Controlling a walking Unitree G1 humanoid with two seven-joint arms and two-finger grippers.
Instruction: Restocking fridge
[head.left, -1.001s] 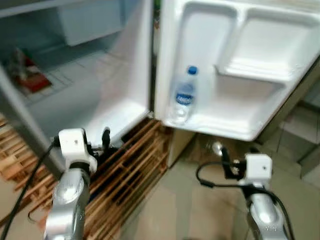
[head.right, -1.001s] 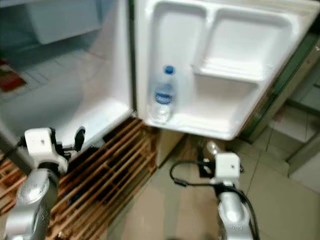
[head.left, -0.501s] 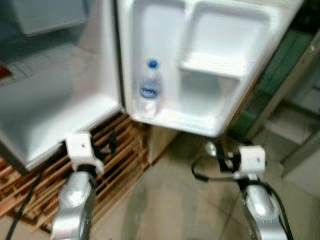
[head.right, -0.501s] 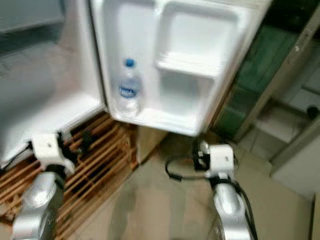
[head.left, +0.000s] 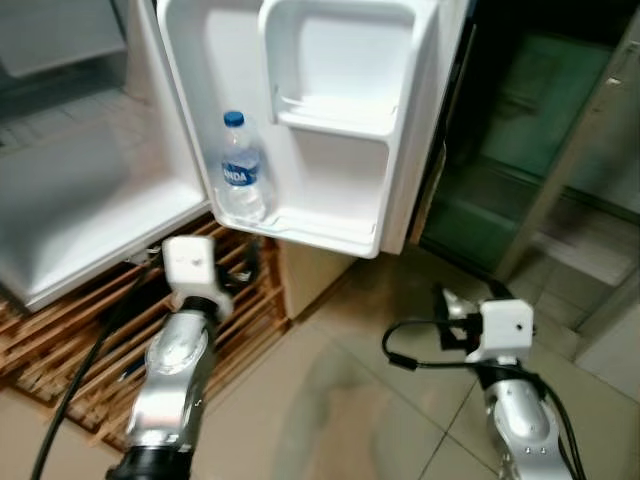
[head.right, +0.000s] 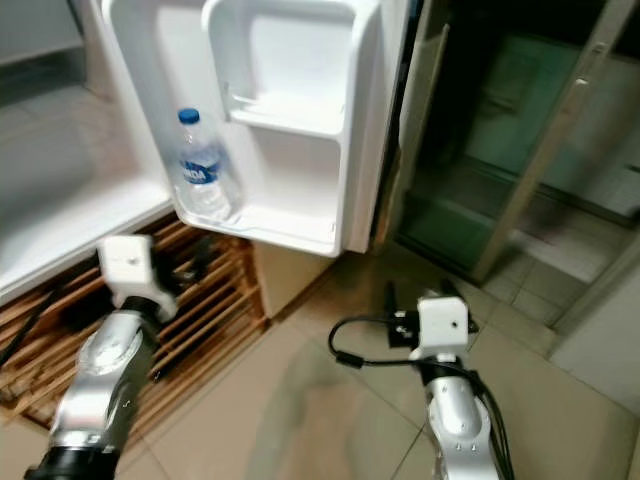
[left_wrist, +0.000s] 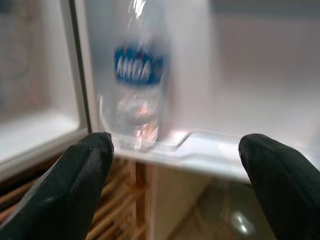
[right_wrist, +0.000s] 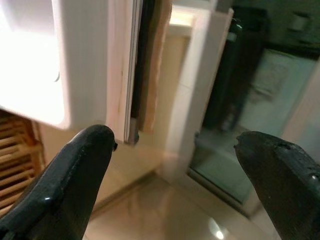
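A clear water bottle (head.left: 242, 178) with a blue cap and blue label stands upright in the lower shelf of the open white fridge door (head.left: 330, 120). In the left wrist view the bottle (left_wrist: 140, 90) is straight ahead, a short way beyond the fingertips. My left gripper (left_wrist: 175, 165) is open and empty, held low in front of the door shelf, below the bottle. My right gripper (right_wrist: 185, 170) is open too, holding nothing, and points past the door's outer edge (right_wrist: 120, 75). Seen from the head, the right gripper (head.left: 465, 305) hovers over the floor.
The fridge's white interior (head.left: 70, 200) lies to the left, and the fridge rests on a wooden slatted pallet (head.left: 60, 340). A framed glass sliding door stands to the right of the fridge door. Beige floor tiles (head.left: 330, 400) spread below both arms.
The head camera has swung to the right, so the fridge and its door sit further left in view. Both arms keep much the same raised pose.
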